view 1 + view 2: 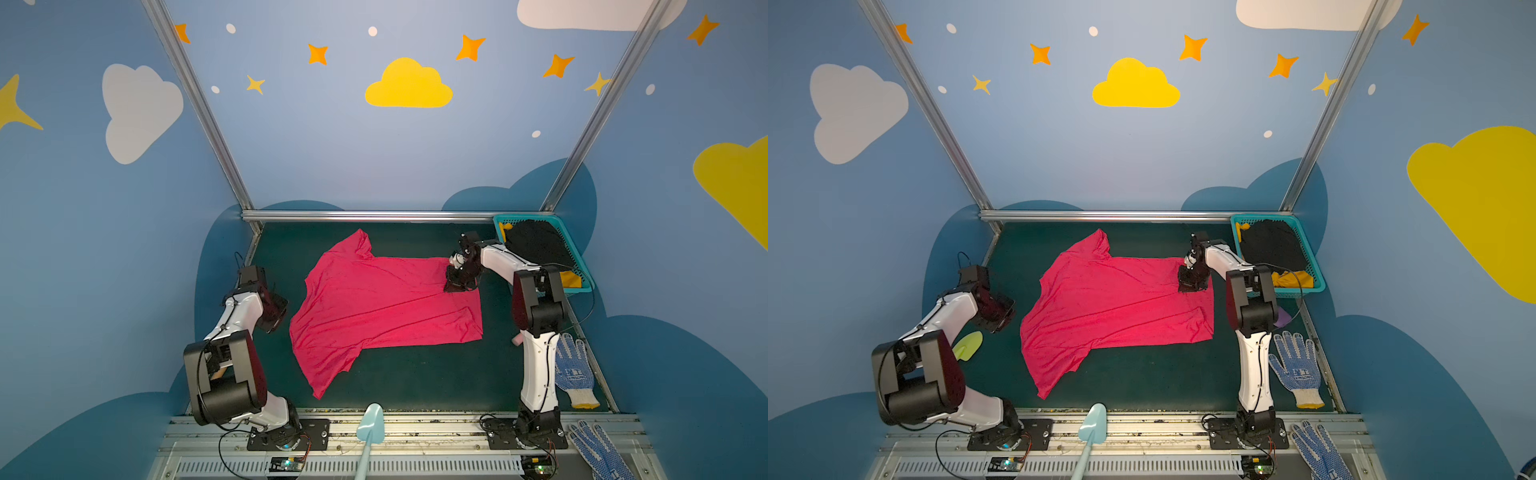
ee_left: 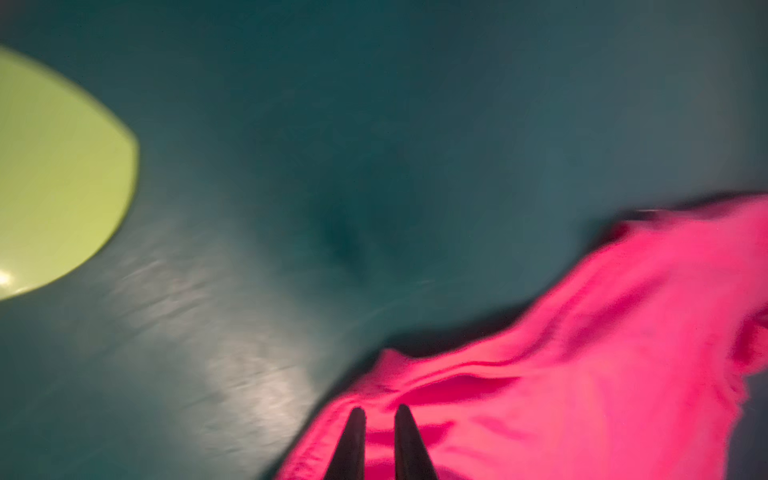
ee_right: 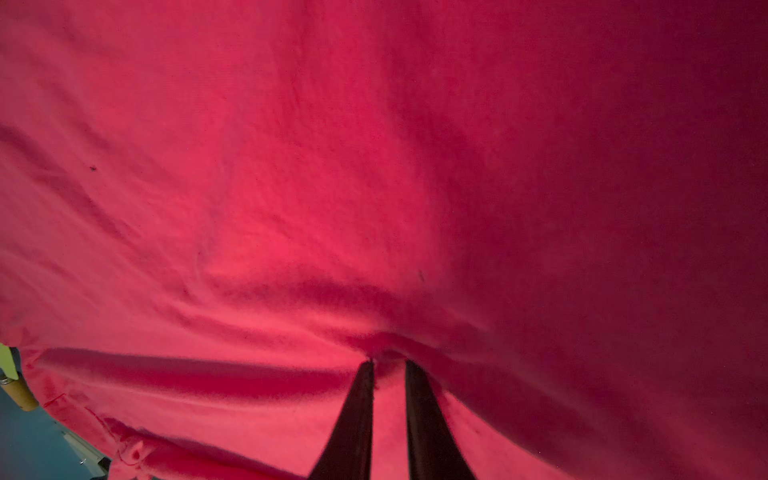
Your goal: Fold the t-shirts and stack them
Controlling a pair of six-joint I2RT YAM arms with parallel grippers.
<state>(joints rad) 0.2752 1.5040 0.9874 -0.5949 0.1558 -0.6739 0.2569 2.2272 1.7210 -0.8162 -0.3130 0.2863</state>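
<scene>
A bright pink-red t-shirt (image 1: 386, 307) (image 1: 1117, 307) lies spread out on the dark green mat, collar side to the left, one sleeve toward the back and one toward the front. My right gripper (image 1: 455, 286) (image 3: 388, 363) sits on the shirt's far right corner, part open, with cloth (image 3: 332, 166) puckered between its tips. My left gripper (image 1: 280, 313) (image 2: 380, 411) hovers at the shirt's left edge (image 2: 582, 374); its jaws stand a narrow gap apart with nothing pinched, though that view is blurred. A black t-shirt (image 1: 536, 245) and a mustard-yellow one (image 1: 569, 278) lie in the teal basket (image 1: 586, 274).
The basket stands at the back right corner. A lime-green scoop (image 1: 969, 345) lies under the left arm. A light blue shovel (image 1: 370, 419) rests at the front edge. Two blue-dotted gloves (image 1: 575, 374) (image 1: 598, 453) lie at the front right. A metal rail (image 1: 374, 216) bounds the back.
</scene>
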